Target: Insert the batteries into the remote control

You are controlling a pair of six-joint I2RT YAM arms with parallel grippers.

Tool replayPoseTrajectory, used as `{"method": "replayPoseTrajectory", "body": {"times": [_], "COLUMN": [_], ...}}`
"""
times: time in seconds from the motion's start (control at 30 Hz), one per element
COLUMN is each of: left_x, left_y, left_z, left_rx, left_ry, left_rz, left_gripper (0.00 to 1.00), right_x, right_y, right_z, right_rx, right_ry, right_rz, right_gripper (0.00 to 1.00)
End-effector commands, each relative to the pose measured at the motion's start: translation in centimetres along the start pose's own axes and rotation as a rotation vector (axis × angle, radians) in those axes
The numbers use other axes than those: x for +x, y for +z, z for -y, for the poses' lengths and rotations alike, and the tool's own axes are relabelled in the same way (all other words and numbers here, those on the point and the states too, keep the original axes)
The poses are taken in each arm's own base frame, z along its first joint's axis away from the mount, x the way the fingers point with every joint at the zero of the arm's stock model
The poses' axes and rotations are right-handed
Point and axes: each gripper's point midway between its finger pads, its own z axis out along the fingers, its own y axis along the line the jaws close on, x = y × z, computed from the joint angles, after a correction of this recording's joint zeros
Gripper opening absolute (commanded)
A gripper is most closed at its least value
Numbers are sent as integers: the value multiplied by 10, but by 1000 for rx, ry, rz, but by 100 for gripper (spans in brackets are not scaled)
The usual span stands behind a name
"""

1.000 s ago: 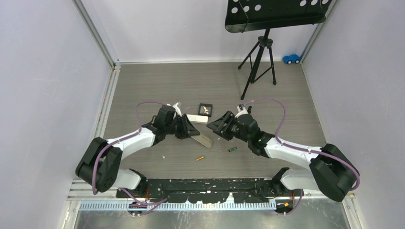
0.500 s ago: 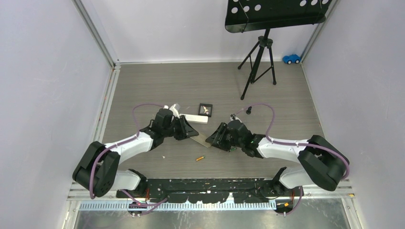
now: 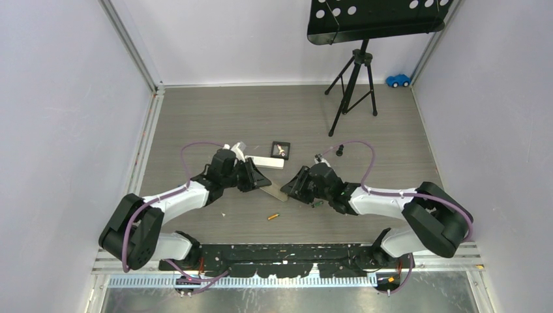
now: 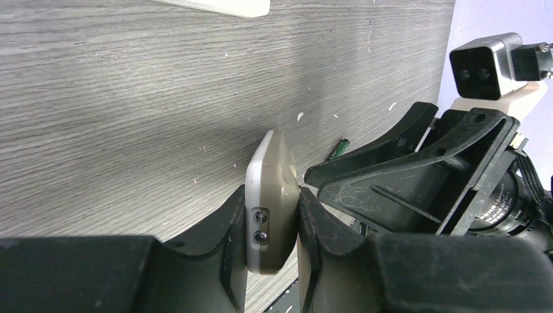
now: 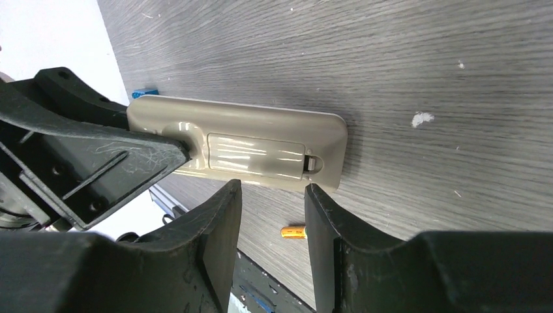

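Grey-beige plastic faces the right wrist camera: the long slim remote control [image 5: 238, 147] stands on its long edge near the middle of the grey wood-grain table [image 3: 215, 117]. Its dull back is turned toward the right arm, and the rectangular battery cover [image 5: 254, 155] is closed, with a small latch [image 5: 312, 161] at the free end.

The left gripper [image 4: 270, 225] pinches one end of the remote across front and back, fingers pressed flat against the shell. The right gripper [image 5: 270, 195] hangs just before the cover, fingers spread and nothing between them. A tiny orange cylindrical battery [image 5: 293, 231] lies on the table near the remote, and a green-and-black battery [image 4: 338, 149] lies close by on the right arm's side.

The remote looks light, stiff and smooth. Held at one end only, it is likely to pivot if pushed hard. The thin cover probably flexes and should be worked at the latch with a single fingertip. The batteries will roll, so each is best taken across the middle of its barrel.
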Motion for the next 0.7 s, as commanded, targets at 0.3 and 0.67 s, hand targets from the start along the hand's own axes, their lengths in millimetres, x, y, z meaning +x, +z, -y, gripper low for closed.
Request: {"method": "replayPoseTrajectory", "body": {"times": [0.3,0.67], "left_x": [8,10], "left_y": [1,-1], "left_z": [-12,-13], "left_rx": [-15,-16], "left_ry": [46,67], "left_rz": [-16,-17], "left_gripper": [0,0], "right_x": [-8,-13], "right_y": [20,18], "right_z": [-22,-21], "right_rx": [-71,-58], "right_ry": [2,-16], "right_rz": [19,47], "right_gripper": [46,28]}}
